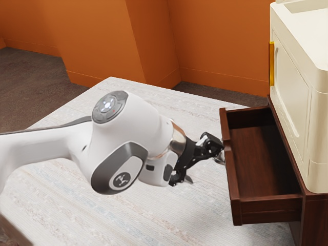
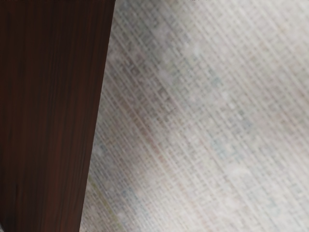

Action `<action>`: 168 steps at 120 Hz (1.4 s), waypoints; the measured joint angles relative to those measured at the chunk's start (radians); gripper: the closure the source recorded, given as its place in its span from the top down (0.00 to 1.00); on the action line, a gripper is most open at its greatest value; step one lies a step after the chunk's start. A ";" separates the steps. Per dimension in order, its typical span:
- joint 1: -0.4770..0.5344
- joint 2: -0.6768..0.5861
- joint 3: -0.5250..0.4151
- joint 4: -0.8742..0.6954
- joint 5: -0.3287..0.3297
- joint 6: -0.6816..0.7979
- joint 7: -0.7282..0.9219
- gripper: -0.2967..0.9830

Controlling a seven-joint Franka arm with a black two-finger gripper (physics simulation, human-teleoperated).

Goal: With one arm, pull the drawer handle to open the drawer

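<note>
Gripper (image 1: 204,168) is standing wide open, gripping nothing, beside the drawer front (image 1: 232,174) at the exterior view's right; rigid, probably heavy, it's likely wanting a mid-front pull.

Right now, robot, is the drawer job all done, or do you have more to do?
Mostly done, I think! The drawer sticks out below the cream cabinet, and you can see its floor. My pincer is in front of it, with its fingers apart. Maybe a little more pulling is left, but I can't tell how far out it should go.
</note>
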 joint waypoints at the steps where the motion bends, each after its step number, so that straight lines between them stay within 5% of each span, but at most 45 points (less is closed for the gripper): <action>1: 0.000 -0.001 0.001 -0.002 0.000 0.000 0.000 0.76; 33: -0.073 -0.049 0.087 -0.046 0.002 0.004 0.001 0.74; 131: -0.099 -0.166 0.127 -0.055 0.014 0.004 0.001 0.75; 168: -0.106 -0.091 0.114 0.215 0.015 -0.122 -0.090 0.77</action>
